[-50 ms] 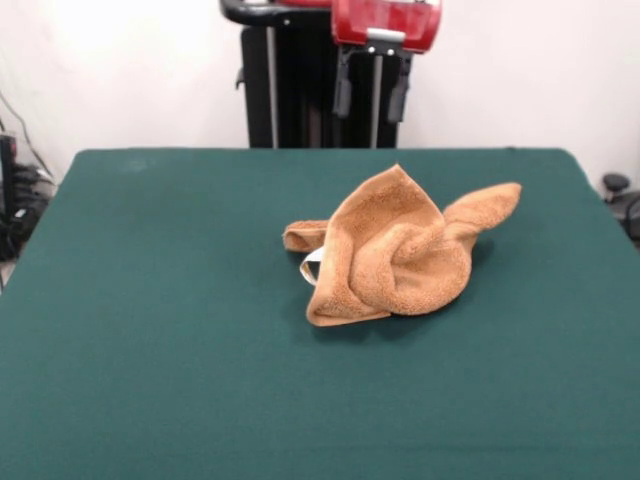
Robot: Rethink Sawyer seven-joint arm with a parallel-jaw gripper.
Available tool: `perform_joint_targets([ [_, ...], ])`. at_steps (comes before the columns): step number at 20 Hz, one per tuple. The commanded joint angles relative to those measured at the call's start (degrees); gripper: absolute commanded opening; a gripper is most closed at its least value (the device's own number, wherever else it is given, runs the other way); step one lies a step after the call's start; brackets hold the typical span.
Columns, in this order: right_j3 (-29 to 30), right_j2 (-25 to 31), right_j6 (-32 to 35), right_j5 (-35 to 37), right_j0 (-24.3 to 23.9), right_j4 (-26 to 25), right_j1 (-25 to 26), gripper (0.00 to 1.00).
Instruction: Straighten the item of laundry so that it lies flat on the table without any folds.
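Towel (395, 255): looped terry cloth, orange-tan, with a matt, fuzzy, coarse pile. Folds show soft rounded edges. A small white tag (312, 266) at its left side looks like smooth woven or printed fabric, though it is too small to tell for certain.

Table (150, 330): covered in dark green felt-like cloth, matt, with an even, low nap.

Arm housing (385, 22): red shell, glossy, hard, smooth plastic or painted metal.

Gripper (371, 85): black parts, smooth and semi-matt, with a pale metallic plate above them.
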Motion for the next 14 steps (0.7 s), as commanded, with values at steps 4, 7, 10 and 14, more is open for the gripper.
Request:
perform_joint_targets([
  [4,-6.9,12.3,-8.4,15.3,-3.4,-16.5,2.7,1.00],
  [7,-7.5,17.3,-9.6,18.7,-5.5,-20.9,2.5,1.00],
  [10,-7.5,20.9,-10.7,22.7,-6.0,-24.4,2.5,1.00],
  [14,-6.7,26.3,-11.4,26.4,-9.0,-27.2,2.0,1.00],
])
